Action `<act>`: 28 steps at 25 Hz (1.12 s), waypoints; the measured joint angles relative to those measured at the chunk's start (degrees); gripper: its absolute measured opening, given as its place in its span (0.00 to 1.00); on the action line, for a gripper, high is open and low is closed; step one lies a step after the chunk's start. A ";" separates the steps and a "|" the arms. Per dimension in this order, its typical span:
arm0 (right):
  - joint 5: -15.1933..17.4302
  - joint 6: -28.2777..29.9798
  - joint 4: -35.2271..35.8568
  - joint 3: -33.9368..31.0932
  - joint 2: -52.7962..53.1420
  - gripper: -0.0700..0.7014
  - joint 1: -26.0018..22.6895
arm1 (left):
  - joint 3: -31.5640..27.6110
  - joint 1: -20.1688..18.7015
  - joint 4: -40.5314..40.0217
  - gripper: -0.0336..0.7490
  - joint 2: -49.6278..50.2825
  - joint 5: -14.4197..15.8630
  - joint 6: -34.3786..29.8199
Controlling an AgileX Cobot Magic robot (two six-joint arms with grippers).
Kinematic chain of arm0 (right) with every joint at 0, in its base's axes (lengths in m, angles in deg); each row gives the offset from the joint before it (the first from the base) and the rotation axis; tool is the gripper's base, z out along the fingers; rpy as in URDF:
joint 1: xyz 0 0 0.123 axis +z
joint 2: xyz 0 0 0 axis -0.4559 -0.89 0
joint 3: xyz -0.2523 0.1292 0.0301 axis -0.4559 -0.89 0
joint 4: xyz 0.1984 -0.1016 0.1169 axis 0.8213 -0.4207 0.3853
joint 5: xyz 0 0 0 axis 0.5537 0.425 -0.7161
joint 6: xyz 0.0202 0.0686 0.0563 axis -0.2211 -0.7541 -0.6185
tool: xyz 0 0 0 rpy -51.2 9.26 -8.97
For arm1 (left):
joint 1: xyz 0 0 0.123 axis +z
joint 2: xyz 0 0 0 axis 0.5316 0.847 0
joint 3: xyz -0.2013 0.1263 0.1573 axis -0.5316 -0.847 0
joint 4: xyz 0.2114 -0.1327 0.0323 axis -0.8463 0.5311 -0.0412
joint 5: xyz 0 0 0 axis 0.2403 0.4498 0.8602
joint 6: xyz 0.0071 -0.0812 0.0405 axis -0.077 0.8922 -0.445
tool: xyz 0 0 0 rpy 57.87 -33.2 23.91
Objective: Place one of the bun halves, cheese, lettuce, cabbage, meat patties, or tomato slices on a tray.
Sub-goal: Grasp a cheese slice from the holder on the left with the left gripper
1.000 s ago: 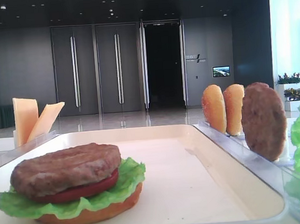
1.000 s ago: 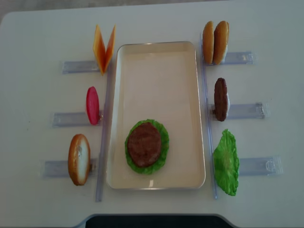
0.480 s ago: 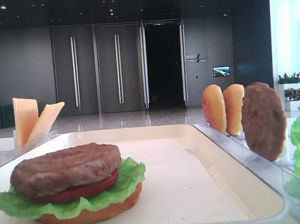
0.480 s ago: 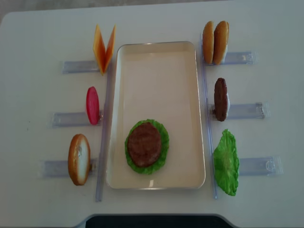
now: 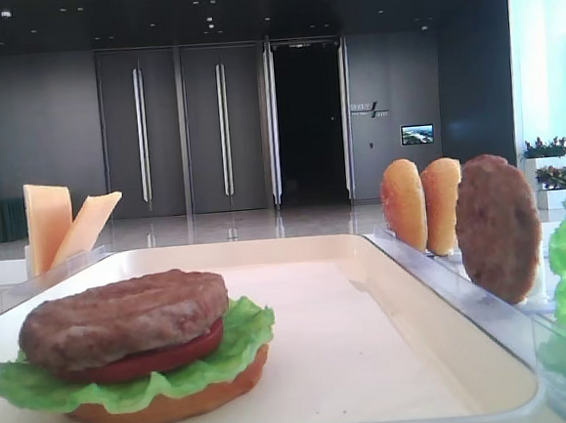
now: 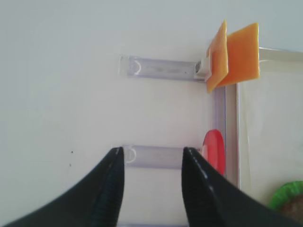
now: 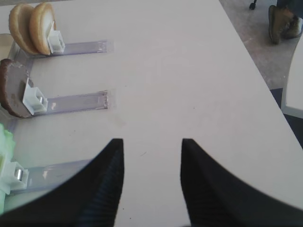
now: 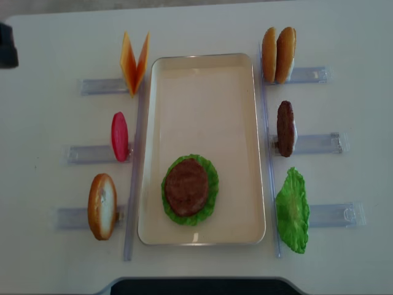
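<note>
The cream tray [image 8: 202, 92] lies mid-table and holds a stack of bun half, lettuce, tomato slice and meat patty [image 8: 186, 186]. On its left, two cheese slices [image 8: 135, 61], a tomato slice [image 8: 120, 136] and a bun half [image 8: 102, 206] stand in clear holders. On its right stand two bun halves [image 8: 277, 54], a meat patty [image 8: 285, 128] and lettuce [image 8: 293, 210]. My left gripper [image 6: 152, 152] is open and empty above the tomato slice's holder, with the tomato slice [image 6: 214, 150] just right of it. My right gripper [image 7: 151, 142] is open over bare table.
Clear plastic holders [image 8: 98, 86] reach outward from both long sides of the tray. A dark part of the left arm [image 8: 6, 44] shows at the overhead view's far-left edge. The table's right edge [image 7: 265, 80] drops to the floor, where a person's shoes [image 7: 281, 19] stand.
A dark part of the left arm has come into the overhead view at its upper-left edge. The food, the holders and the tray have not moved.
</note>
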 joint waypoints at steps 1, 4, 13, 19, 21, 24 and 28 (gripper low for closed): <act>0.00 0.00 0.00 0.00 0.00 0.49 0.00 | 2.35 0.00 0.28 0.45 2.42 0.00 0.00; 0.00 -0.02 0.00 0.00 0.00 0.49 0.00 | 8.74 0.00 1.27 0.45 10.41 0.37 0.00; 0.00 -0.07 0.00 0.00 0.00 0.49 0.00 | 24.71 0.00 1.76 0.45 27.00 3.88 0.00; 0.00 -0.12 0.00 0.00 0.01 0.49 0.00 | 33.25 0.00 1.76 0.45 35.01 6.54 0.60; 0.00 -0.12 0.00 0.00 0.01 0.49 0.00 | 35.67 0.00 1.76 0.45 37.64 7.04 0.79; 0.00 -0.12 0.00 0.00 0.01 0.49 0.00 | 39.32 0.00 1.47 0.45 41.10 8.02 1.90; 0.00 -0.12 0.00 0.00 0.01 0.49 0.00 | 43.93 0.00 1.34 0.45 44.95 10.08 2.53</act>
